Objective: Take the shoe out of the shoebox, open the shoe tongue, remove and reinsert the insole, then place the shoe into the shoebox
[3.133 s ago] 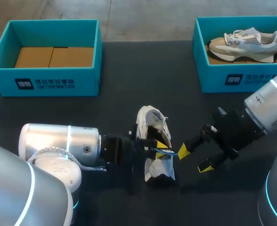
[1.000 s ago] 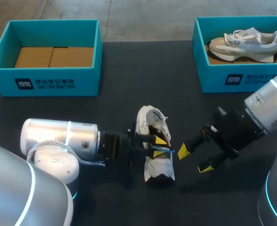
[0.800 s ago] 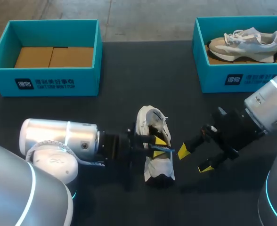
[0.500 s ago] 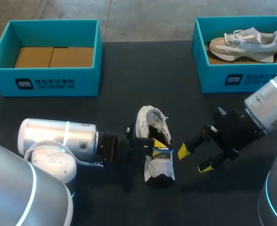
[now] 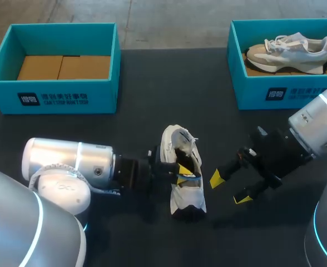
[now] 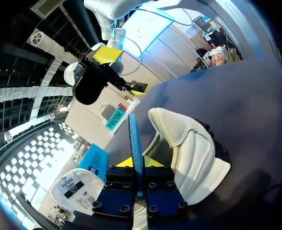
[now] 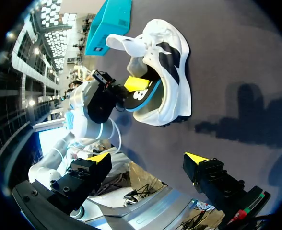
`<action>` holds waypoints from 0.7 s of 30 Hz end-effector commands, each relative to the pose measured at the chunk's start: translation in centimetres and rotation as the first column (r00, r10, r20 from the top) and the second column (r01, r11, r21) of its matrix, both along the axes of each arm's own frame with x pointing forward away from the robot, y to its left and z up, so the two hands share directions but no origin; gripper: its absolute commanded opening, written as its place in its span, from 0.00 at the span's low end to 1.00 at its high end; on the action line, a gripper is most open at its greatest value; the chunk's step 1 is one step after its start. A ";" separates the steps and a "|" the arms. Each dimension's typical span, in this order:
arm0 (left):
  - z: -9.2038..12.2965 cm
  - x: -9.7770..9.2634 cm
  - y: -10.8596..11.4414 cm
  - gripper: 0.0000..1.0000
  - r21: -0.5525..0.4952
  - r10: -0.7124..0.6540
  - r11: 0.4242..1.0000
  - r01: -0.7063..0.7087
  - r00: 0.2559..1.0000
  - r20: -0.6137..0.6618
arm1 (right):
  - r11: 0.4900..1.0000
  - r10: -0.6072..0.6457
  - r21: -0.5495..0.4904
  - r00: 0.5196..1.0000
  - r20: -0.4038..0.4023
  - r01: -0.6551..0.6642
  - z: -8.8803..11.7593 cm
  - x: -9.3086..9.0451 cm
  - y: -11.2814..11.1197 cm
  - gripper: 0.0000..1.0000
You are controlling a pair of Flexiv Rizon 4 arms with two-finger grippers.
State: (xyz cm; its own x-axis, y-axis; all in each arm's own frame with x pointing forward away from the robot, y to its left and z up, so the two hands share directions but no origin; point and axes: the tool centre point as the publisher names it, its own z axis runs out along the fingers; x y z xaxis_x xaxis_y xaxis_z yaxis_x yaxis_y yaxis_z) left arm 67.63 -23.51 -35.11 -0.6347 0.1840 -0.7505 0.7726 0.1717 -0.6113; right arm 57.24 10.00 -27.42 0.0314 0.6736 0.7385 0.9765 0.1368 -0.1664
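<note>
The white shoe [image 5: 186,194] is lying on the dark counter [image 5: 152,100] near the middle, toe pointing toward 12 o'clock, outside both boxes. The left arm [image 5: 69,161] is coming in from 9 o'clock, and its jaws are pinching the blue insole [image 6: 134,139] edge-on at the shoe's opening. At the shoe's 3 o'clock, apart from it, the right arm [image 5: 319,125] is holding its jaws wide with nothing between them. The empty shoebox [image 5: 52,97] is sitting at 10 o'clock; the other shoebox [image 5: 280,92], at 2 o'clock, is holding a second shoe [image 5: 288,50]
</note>
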 end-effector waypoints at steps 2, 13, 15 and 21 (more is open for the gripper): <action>-0.7 0.7 -0.7 0.00 0.019 0.008 1.000 -0.008 1.000 -0.001 | 1.000 -0.003 -0.001 1.000 0.002 0.003 0.0 -0.1 0.1 1.00; -0.4 0.3 -0.6 0.34 0.021 -0.001 1.000 0.001 1.000 -0.007 | 1.000 -0.003 -0.001 1.000 0.002 0.003 0.0 -0.1 0.1 1.00; -0.1 0.1 -0.6 0.38 0.011 -0.006 1.000 0.006 1.000 -0.009 | 1.000 -0.003 -0.001 1.000 0.002 0.003 0.0 -0.1 0.1 1.00; 0.9 -0.8 -0.5 0.33 -0.016 -0.039 0.999 0.039 0.999 -0.012 | 1.000 -0.003 -0.001 1.000 0.002 0.003 0.0 -0.1 0.1 1.00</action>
State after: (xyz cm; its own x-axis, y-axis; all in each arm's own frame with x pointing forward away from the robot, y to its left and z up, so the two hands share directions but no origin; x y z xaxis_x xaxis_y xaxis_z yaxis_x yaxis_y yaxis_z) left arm 67.33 -24.53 -34.35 -0.6394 0.1991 -0.7426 0.7685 0.1352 -0.6254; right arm 57.24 10.00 -27.42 0.0315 0.6735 0.7385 0.9765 0.1368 -0.1664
